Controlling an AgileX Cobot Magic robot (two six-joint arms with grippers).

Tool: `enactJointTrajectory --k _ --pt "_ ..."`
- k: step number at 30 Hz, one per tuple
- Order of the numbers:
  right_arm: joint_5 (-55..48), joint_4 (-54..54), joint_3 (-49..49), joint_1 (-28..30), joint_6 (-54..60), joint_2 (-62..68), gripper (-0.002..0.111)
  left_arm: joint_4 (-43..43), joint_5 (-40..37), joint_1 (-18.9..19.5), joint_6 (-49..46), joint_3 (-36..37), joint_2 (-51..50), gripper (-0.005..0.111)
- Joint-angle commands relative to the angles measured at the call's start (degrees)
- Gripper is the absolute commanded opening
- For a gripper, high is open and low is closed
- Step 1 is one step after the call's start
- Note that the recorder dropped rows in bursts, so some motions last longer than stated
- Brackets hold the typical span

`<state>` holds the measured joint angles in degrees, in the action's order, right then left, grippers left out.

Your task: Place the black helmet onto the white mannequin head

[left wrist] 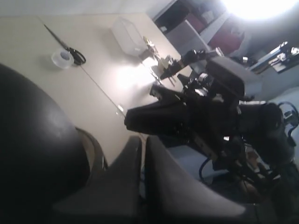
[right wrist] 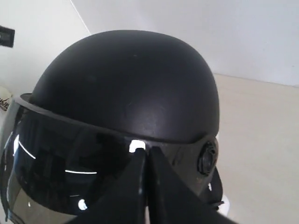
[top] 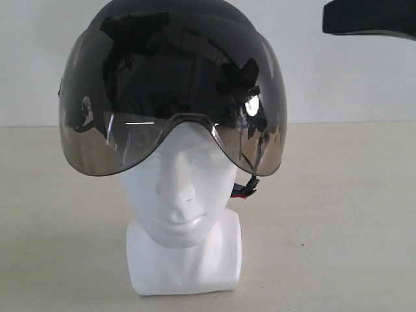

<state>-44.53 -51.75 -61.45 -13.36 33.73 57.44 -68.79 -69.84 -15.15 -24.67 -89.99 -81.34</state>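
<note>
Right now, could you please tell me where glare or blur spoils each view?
Exterior view: the visor mirrors the room, with bright glints. Left wrist view: a blown-out light floods the background; the black helmet is a dark blur. Right wrist view: sharp, small highlights only.

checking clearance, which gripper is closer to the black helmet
Left, probably. The left gripper sits right beside the black helmet; the right gripper hangs lower and off to the side, with a clear gap.

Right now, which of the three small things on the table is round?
The tape roll, a pale ring lying flat by the black-handled scissors; the clear container is boxy.
</note>
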Motion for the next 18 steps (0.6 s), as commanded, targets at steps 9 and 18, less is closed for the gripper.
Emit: enactJointTrajectory --k 9,18 --pt "-4.97 -8.94 -7.8 0.23 2.65 5.6 0.0 4.11 -0.13 -2.17 -4.79 10.15 6.18 0.004" --pt "-7.12 -16.0 -7.8 0.23 8.36 7.19 0.0 7.38 -0.13 -2.05 -4.97 11.38 9.79 0.004"
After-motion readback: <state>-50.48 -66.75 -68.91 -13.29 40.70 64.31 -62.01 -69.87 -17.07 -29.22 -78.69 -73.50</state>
